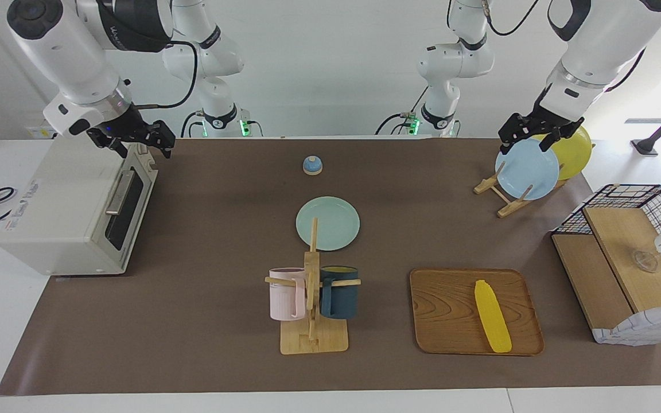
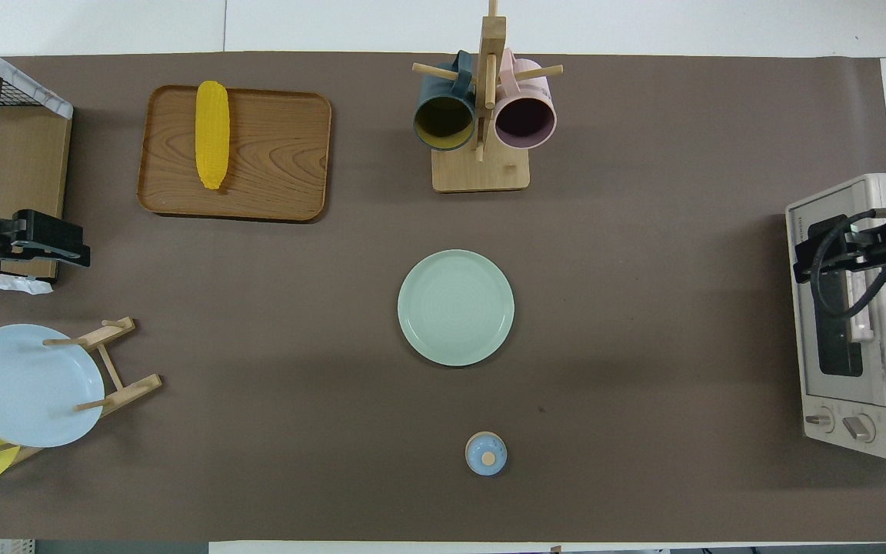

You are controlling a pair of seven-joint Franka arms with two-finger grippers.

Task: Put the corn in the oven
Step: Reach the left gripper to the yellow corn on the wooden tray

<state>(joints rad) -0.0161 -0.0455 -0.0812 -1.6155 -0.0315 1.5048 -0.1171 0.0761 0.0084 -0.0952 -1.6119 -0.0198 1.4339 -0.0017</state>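
The yellow corn lies on a wooden tray, at the left arm's end of the table and far from the robots; it also shows in the overhead view on the tray. The off-white oven stands at the right arm's end with its door shut and its handle up; it shows in the overhead view too. My right gripper hangs open and empty over the oven's top front edge. My left gripper hangs open and empty near the plate rack.
A green plate lies mid-table. A mug tree holds a pink and a dark blue mug. A small blue bell sits near the robots. A rack holds a blue and a yellow plate. A wire-and-wood basket stands beside the tray.
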